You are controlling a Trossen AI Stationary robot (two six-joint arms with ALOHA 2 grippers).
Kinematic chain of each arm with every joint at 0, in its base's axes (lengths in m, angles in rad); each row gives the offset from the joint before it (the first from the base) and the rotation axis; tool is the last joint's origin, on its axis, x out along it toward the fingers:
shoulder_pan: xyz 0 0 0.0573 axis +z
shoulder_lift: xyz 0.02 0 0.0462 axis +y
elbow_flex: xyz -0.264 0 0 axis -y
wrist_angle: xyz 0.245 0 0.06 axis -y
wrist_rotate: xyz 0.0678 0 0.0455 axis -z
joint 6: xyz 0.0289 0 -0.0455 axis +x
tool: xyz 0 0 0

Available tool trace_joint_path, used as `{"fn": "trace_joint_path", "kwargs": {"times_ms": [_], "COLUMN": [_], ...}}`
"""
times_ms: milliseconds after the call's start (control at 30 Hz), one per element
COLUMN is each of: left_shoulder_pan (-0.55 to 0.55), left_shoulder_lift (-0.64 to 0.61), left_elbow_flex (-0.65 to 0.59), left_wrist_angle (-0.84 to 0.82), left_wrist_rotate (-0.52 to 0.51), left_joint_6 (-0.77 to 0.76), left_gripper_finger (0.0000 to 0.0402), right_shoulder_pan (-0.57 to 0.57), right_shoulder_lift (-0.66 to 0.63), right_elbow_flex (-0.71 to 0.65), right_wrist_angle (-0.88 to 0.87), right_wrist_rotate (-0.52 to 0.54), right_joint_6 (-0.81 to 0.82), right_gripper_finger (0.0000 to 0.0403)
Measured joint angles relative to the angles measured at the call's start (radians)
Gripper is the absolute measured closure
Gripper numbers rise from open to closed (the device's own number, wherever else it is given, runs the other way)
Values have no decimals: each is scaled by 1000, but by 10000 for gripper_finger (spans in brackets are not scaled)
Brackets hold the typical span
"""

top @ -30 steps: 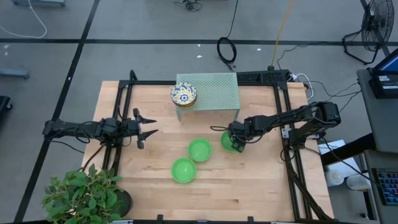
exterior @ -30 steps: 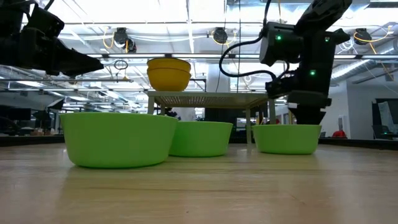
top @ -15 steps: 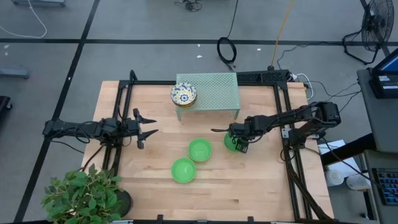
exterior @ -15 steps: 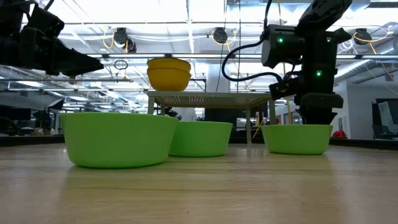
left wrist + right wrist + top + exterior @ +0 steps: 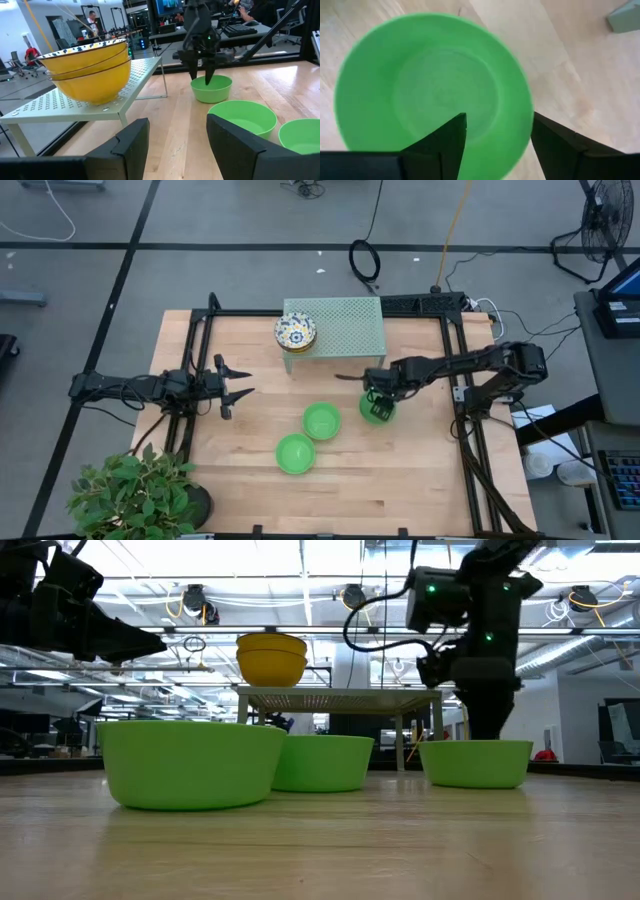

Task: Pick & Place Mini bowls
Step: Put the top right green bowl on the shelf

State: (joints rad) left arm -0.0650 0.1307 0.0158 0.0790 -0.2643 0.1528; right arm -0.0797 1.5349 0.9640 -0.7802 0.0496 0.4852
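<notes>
Three plain green mini bowls stand on their bases on the table: one (image 5: 295, 453) near the front, one (image 5: 321, 421) in the middle, one (image 5: 374, 412) to the right. My right gripper (image 5: 377, 400) is open and points down at the right bowl (image 5: 435, 90). One finger is inside the rim and one outside. Patterned bowls (image 5: 295, 332), yellow outside, are stacked on the pale green mesh rack (image 5: 345, 325). My left gripper (image 5: 243, 382) is open and empty, raised at the table's left. My right gripper stands over the right green bowl's rim (image 5: 526, 120) from above, fingers pointing down, one finger (image 5: 451, 135) inside and the other (image 5: 555, 140) outside. I cannot tell whether either finger touches the rim. The bowl sits upright with its base on the table (image 5: 476, 780).
A black frame (image 5: 200, 370) runs round the table's left, far and right sides. A potted plant (image 5: 135, 490) stands at the near left corner. Bare wood (image 5: 400, 480) lies in front of the bowls.
My right gripper has moved a little toward the table's right edge with the right green bowl, which slid along the table. Then it has risen and gone slightly toward the far edge, while the bowl stays on the table.
</notes>
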Motion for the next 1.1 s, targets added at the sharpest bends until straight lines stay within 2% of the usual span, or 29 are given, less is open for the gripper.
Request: {"fn": "trace_joint_path", "kwargs": {"times_ms": [333,1100], "left_shoulder_pan": [0,0], "left_shoulder_lift": [0,0], "left_elbow_flex": [0,0], "left_wrist_angle": [0,0], "left_wrist_rotate": [0,0], "left_joint_6": [0,0], "left_gripper_finger": [199,199], "right_shoulder_pan": [-55,-54], "right_shoulder_lift": [0,0], "right_elbow_flex": [28,23], "right_wrist_angle": [-98,-104], "right_wrist_rotate": [-28,-26], "right_joint_6": [6,83], "right_gripper_finger": [200,200]}}
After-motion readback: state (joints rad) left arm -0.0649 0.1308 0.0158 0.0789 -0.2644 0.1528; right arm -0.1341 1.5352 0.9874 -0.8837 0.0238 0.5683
